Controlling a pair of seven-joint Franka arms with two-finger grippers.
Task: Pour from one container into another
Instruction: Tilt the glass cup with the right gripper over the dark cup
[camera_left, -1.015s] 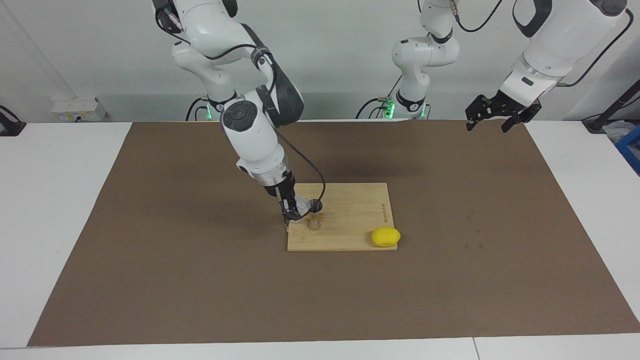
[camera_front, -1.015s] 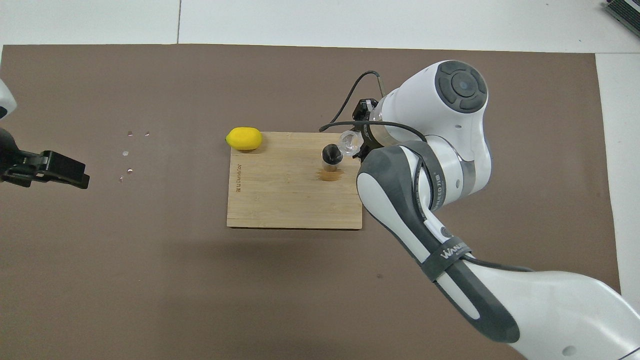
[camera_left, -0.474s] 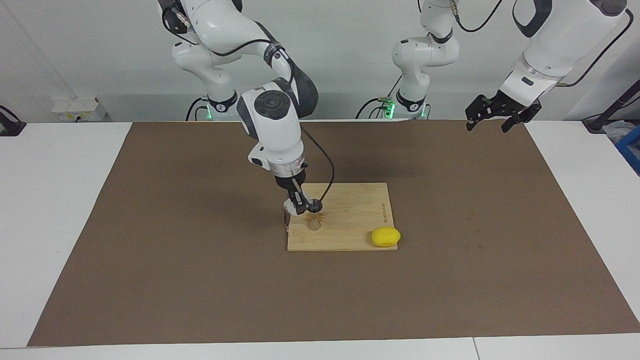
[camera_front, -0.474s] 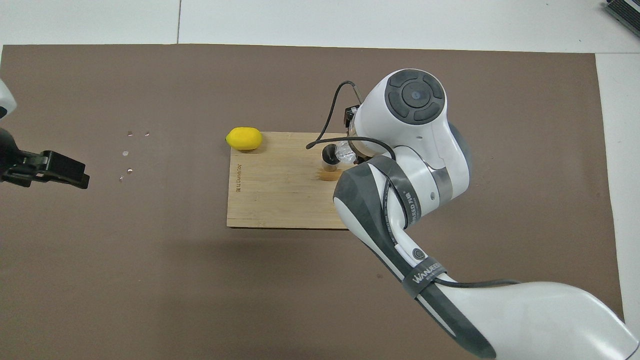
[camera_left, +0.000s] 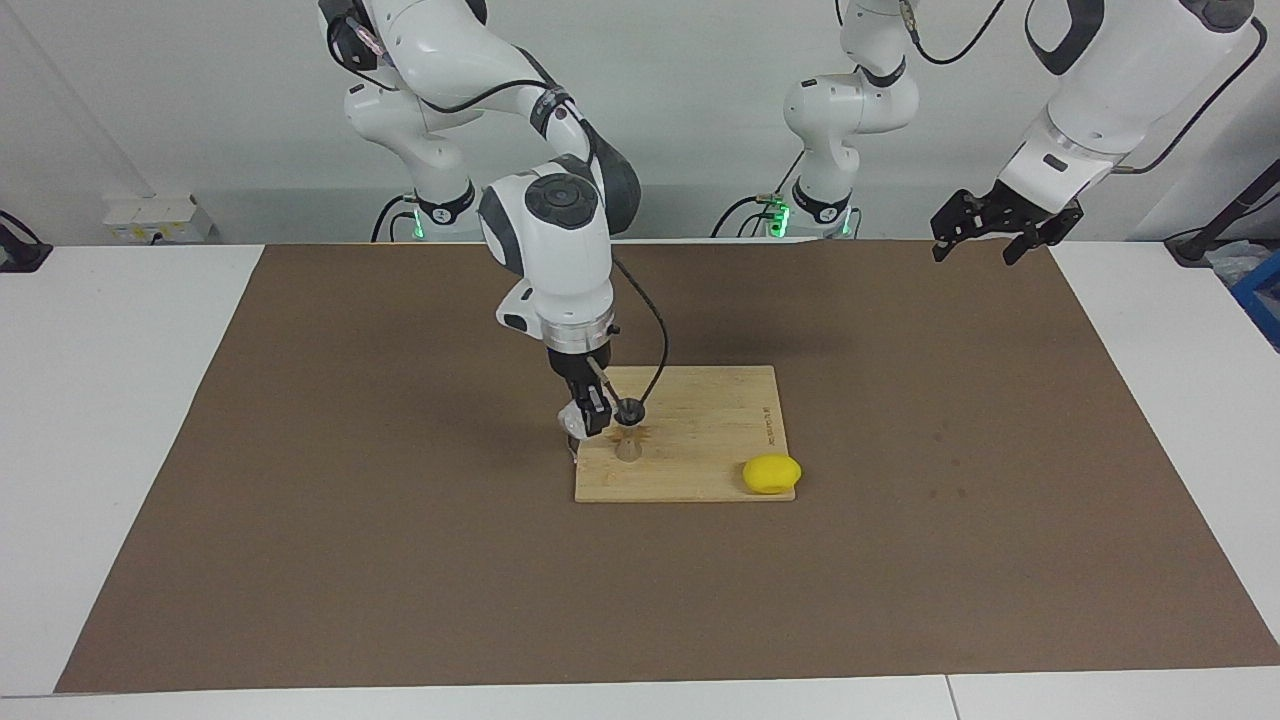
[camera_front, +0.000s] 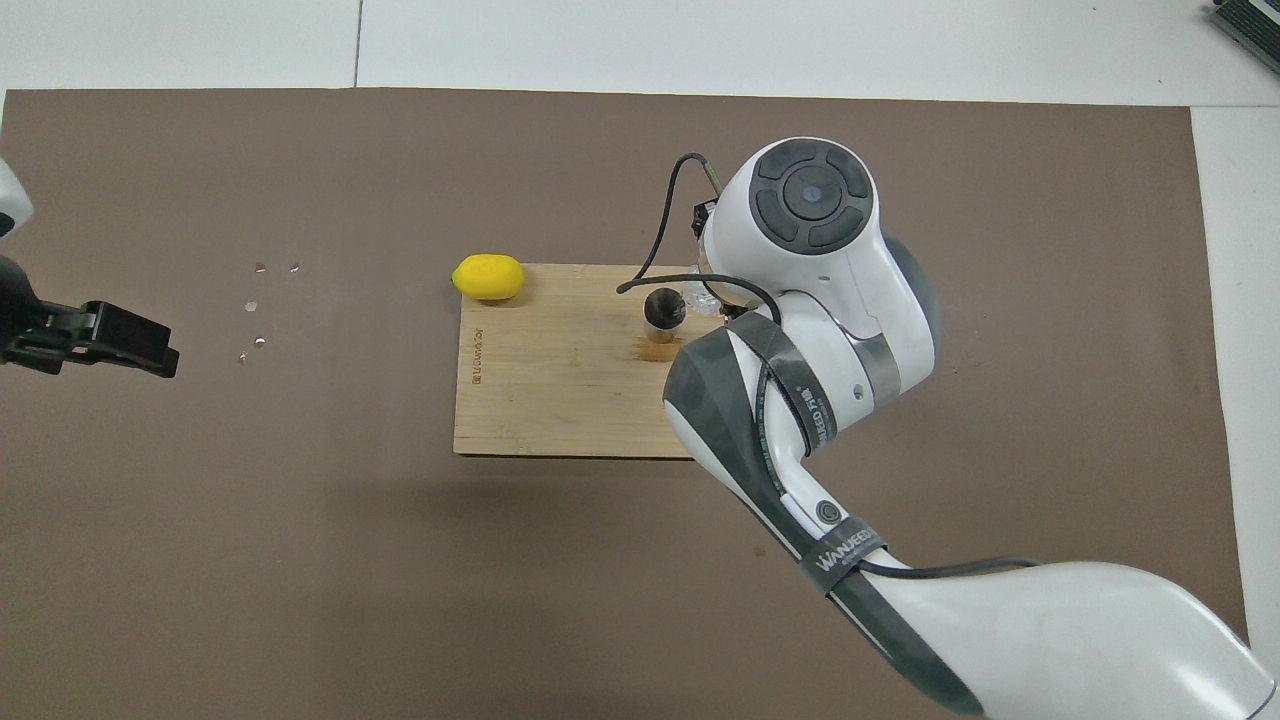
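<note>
The grey band (camera_front: 845, 548) on the right arm's forearm reads "WANUEED", or something close to it; a second band (camera_front: 815, 418) higher up the same arm carries similar lettering, less clear. The board (camera_front: 560, 400) has a small line of print (camera_front: 477, 352) along one edge, too small to read.

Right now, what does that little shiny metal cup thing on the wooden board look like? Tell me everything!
The jigger is a small silver metal cup shaped like an hourglass, wide at top and bottom with a thin waist. Its open top looks dark inside. It stands upright on the wooden board, near the board's end toward the right arm. The glass cup, held by the right gripper, is close beside it.
</note>
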